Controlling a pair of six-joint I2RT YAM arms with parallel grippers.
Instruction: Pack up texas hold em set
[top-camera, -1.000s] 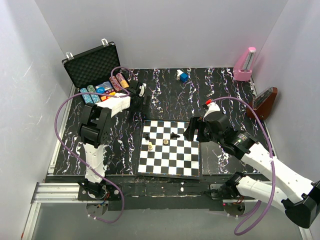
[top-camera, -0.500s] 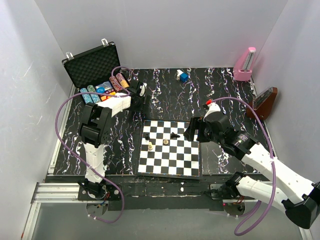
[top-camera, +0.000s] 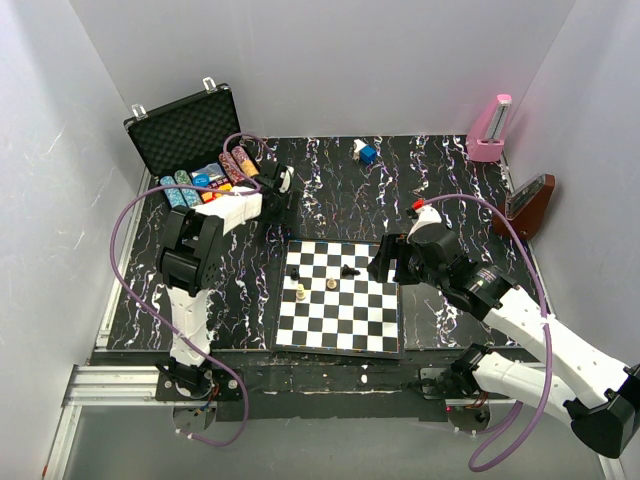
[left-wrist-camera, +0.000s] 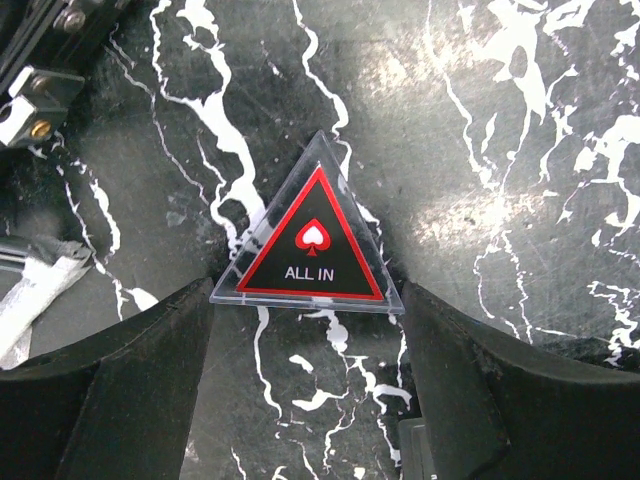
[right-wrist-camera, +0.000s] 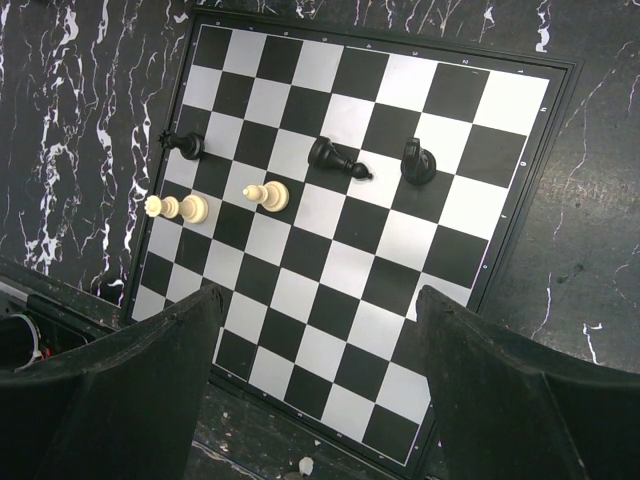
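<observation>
1. Fingers (left-wrist-camera: 130, 380) of the left gripper (left-wrist-camera: 308, 292) stand wide apart, low over the marbled table (left-wrist-camera: 520, 150). A clear triangular marker (left-wrist-camera: 312, 245), red-edged and lettered ALL IN, lies flat between them. Its two near corners reach the inner faces of the fingers. I cannot tell whether they press it or merely meet it.
2. The fingers (right-wrist-camera: 500, 380) of the right gripper (right-wrist-camera: 318, 310) are spread wide and hold nothing. They hang above the near part of the chessboard (right-wrist-camera: 400, 250).
3. In the top view the left arm rises from its base and folds at the elbow. It sends its wrist forward to a spot just right of the case (top-camera: 185, 128). The right arm stretches in from the near right corner, its wrist at the board's right edge.
4. Only the left wrist view shows the marker; from above, the gripper covers it. Only the top view shows the case open at the far left, its lid propped up, with rows of poker chips (top-camera: 205, 180) in the tray.
5. The right wrist view shows five chess pieces (right-wrist-camera: 335, 160), three black and two pale.
6. A small blue piece (top-camera: 367, 153) lies near the far edge, too small to identify. A pink metronome (top-camera: 490, 135) stands at the far right.
</observation>
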